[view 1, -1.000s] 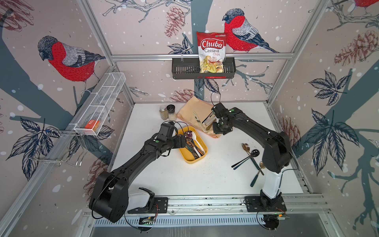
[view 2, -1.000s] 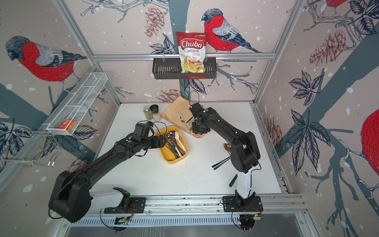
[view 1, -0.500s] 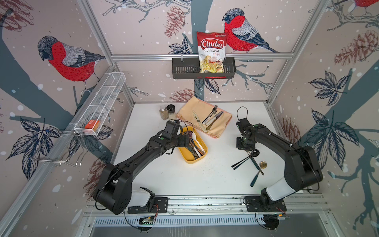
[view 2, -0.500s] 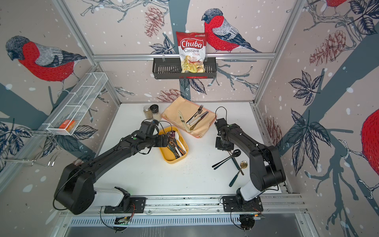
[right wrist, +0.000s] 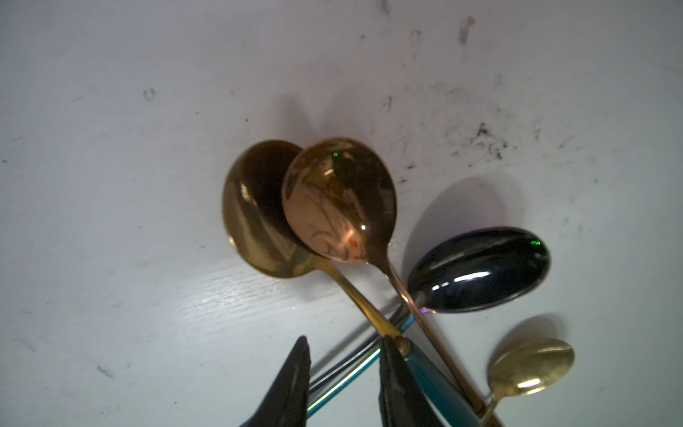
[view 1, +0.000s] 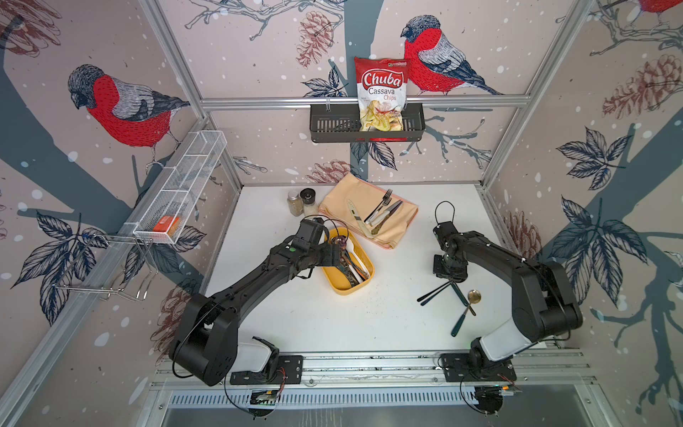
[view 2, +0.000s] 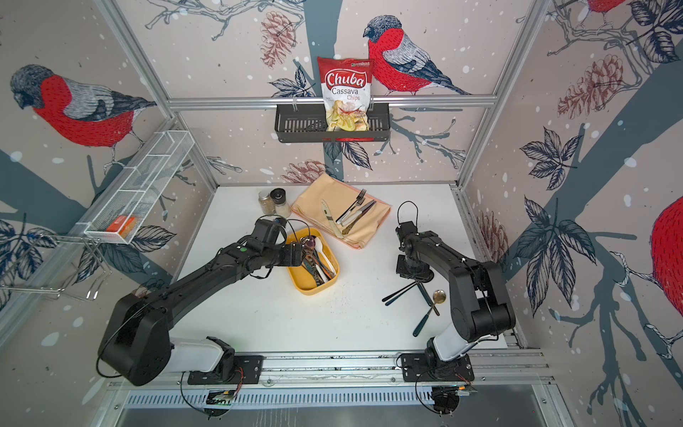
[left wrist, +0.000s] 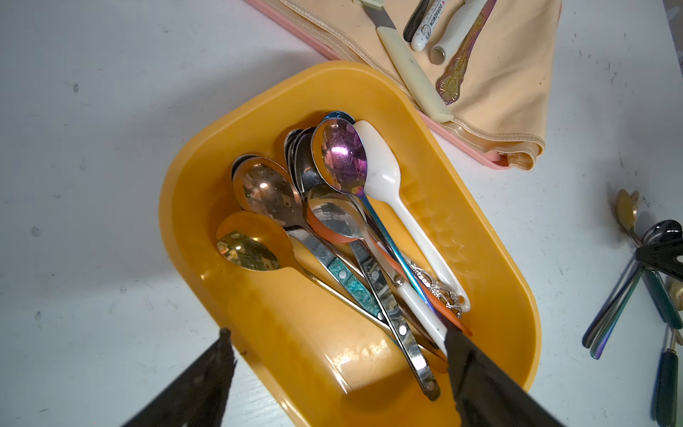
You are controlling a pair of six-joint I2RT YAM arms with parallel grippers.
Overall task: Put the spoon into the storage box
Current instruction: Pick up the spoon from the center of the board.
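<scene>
- The right end effector (right wrist: 343, 344) stood low over a cluster of spoons on the tabletop (view 1: 314, 321). Its jaws were partly spread, with bare tabletop showing in the gap, and pinched nothing.
- One fingertip (right wrist: 388, 355) touched the neck of the teal-handled spoon (right wrist: 258, 214), where the gold shaft met the teal handle. One thin black handle and one thin iridescent handle (right wrist: 343, 374) crossed the gap between the fingers.
- The teal-handled spoon lay flat on the tabletop on the robot's right side, outside the storage box (view 1: 342, 284).
- In both top views its long axis ran rear to front, slanted slightly right. The handle pointed toward the front rail, and the bowl end, pointing rearward, was hidden under the end effector.
- The copper spoon (right wrist: 340, 199) overlapped its bowl. The black spoon (right wrist: 480, 270) and the small gold spoon (right wrist: 532, 364) lay just beside it.
- The storage box sat left of centre, well apart from the cluster, with its long axis roughly rear to front. It held many spoons lying lengthwise, bowls rearward.
- The left end effector (left wrist: 338, 336) hung over the box with jaws spread wide and empty. One finger was outside the wall and the other was above the handles inside.
</scene>
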